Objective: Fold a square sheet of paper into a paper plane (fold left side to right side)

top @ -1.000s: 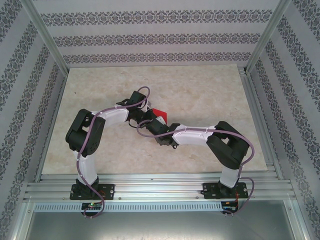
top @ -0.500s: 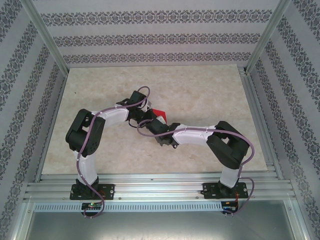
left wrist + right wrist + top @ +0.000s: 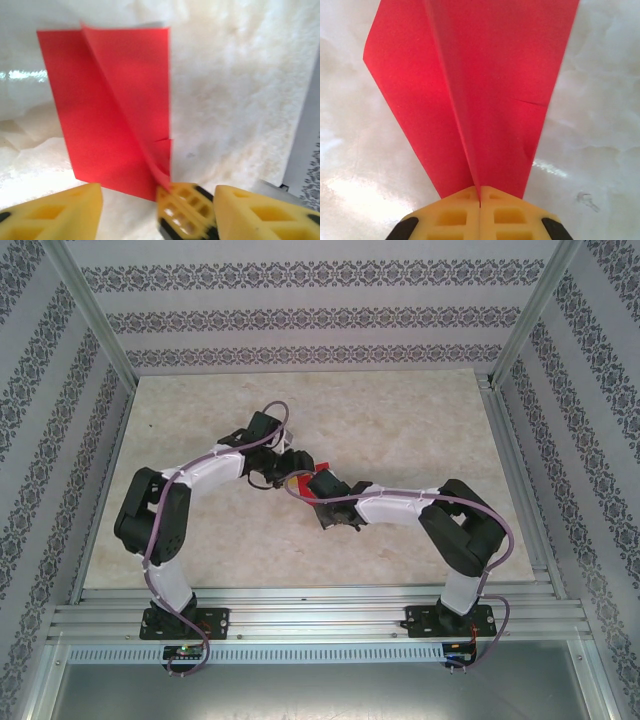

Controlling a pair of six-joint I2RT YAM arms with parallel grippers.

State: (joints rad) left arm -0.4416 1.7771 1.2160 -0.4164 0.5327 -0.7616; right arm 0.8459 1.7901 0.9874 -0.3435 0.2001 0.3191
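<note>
The square sheet of paper is folded into a red paper plane [image 3: 480,90], tapered, with a raised centre crease. My right gripper [image 3: 480,202] is shut on that crease at the narrow end. In the left wrist view the paper plane [image 3: 115,110] lies on the table ahead of my left gripper [image 3: 157,192]. That gripper is open, its yellow fingers [image 3: 60,205] wide apart and clear of the paper. The right gripper's fingers [image 3: 185,210] sit between them, pinching the paper's tip. From above, the two arms meet mid-table and mostly cover the red paper [image 3: 300,483].
The tabletop [image 3: 400,420] is pale and marble-patterned. Patterned walls stand on three sides, with aluminium posts at the back corners. An aluminium rail [image 3: 320,615] runs along the near edge, where both arm bases are bolted.
My left gripper has opened and let go of the paper, and its arm has lifted a little. My right gripper has shut on the crease.
</note>
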